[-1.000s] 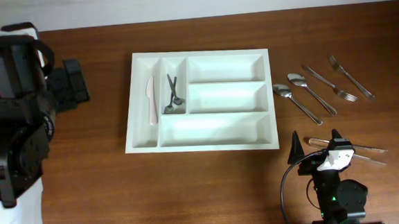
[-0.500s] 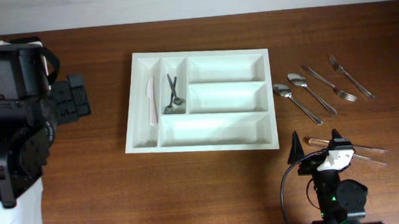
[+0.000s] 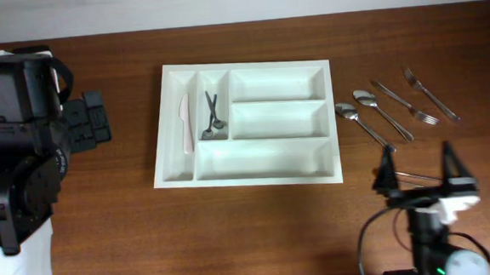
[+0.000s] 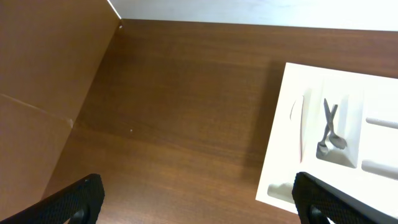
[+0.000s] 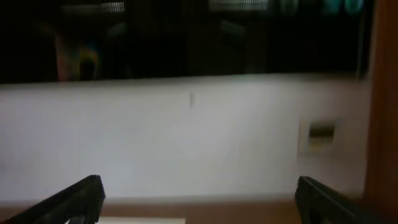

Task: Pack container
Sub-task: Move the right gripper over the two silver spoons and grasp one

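Note:
A white cutlery tray (image 3: 179,171) lies mid-table with a pale knife (image 3: 184,124) in its left slot and two small dark spoons in the slot beside it. The tray also shows in the left wrist view (image 4: 280,149), with the small spoons. Two spoons (image 3: 362,123) and two forks (image 3: 430,94) lie right of the tray. More cutlery (image 3: 414,177) lies under my right gripper (image 3: 418,163), which is open and empty near the front right. My left gripper (image 4: 196,199) is open and empty, high at the far left.
A wall and dark window fill the right wrist view (image 5: 199,124). The left arm's bulky body (image 3: 12,169) covers the table's left edge. Bare wood lies between the tray and the left arm.
The right gripper has swung to the right and tilted up, and now sits over the front-right cutlery. The left arm shifted slightly early on, then held still.

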Robot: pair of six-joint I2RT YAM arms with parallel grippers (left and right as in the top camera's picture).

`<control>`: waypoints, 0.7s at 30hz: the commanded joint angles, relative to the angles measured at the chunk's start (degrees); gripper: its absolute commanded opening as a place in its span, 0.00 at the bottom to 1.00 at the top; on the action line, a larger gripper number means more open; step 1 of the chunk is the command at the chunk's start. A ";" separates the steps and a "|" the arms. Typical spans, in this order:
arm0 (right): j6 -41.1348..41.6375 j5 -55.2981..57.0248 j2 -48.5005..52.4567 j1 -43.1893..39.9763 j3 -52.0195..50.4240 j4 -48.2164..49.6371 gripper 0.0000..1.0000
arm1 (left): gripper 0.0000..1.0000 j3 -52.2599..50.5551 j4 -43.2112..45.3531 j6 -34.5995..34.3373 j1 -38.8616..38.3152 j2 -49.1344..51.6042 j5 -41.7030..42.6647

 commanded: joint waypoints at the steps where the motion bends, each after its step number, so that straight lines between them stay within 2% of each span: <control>1: -4.94 1.36 5.38 0.20 13.31 -0.98 0.99 | 0.99 0.37 -0.07 0.28 0.24 -0.33 -0.96; 3: -5.66 4.13 9.16 0.20 21.92 -6.56 0.99 | 0.99 0.37 -0.07 0.28 0.24 -0.33 -0.96; 5: -7.80 9.09 15.37 0.20 35.91 -19.19 0.99 | 0.99 0.37 -0.07 0.28 0.24 -0.35 -0.96; 8: -12.87 12.33 23.43 0.20 51.01 -34.16 0.99 | 0.99 0.37 -0.07 0.28 0.24 -0.33 -0.96; 14: -13.33 15.56 43.01 0.20 78.55 -64.22 0.99 | 0.99 0.37 -0.07 0.28 0.24 -0.33 -0.96; 17: -13.35 14.78 53.92 0.20 86.64 -75.97 0.99 | 0.99 0.37 -0.07 0.28 0.24 -0.33 -0.96; 21: -13.42 14.10 65.05 0.20 88.46 -82.31 0.99 | 0.99 0.37 -0.07 0.28 0.24 -0.33 -0.96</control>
